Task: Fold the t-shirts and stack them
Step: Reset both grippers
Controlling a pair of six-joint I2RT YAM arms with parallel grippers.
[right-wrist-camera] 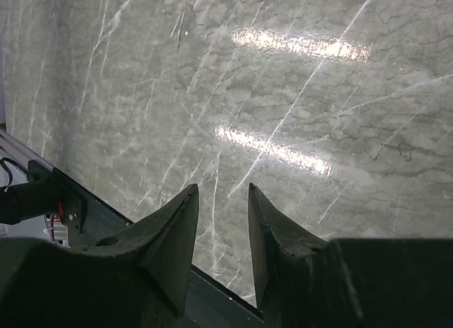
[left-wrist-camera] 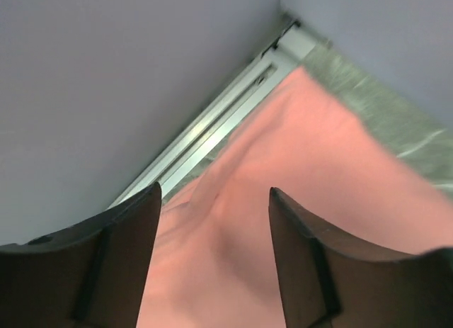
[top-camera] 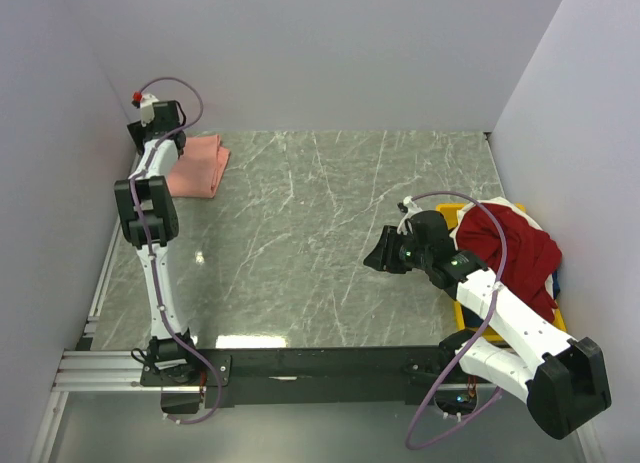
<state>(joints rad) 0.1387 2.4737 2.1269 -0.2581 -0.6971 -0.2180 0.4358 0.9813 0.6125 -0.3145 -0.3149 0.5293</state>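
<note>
The salmon-pink t-shirt (top-camera: 200,166) lies folded in the far left corner of the surface (top-camera: 320,233), close to the left edge. The left arm's fingers (left-wrist-camera: 120,257) hang just above it, spread apart and holding nothing — pink cloth shows through the gap. The deep red t-shirt (top-camera: 515,243) is heaped in the yellow bin (top-camera: 449,212) at the right edge, with bits of white and dark blue cloth beside it. The right arm's fingers (right-wrist-camera: 170,243) stand slightly parted over bare surface near the bin — empty.

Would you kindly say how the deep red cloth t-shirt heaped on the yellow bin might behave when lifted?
Probably floppy: the deep red cloth t-shirt drapes crumpled over the yellow plastic bin. Likely to sag and spill open, being unfolded.
</note>
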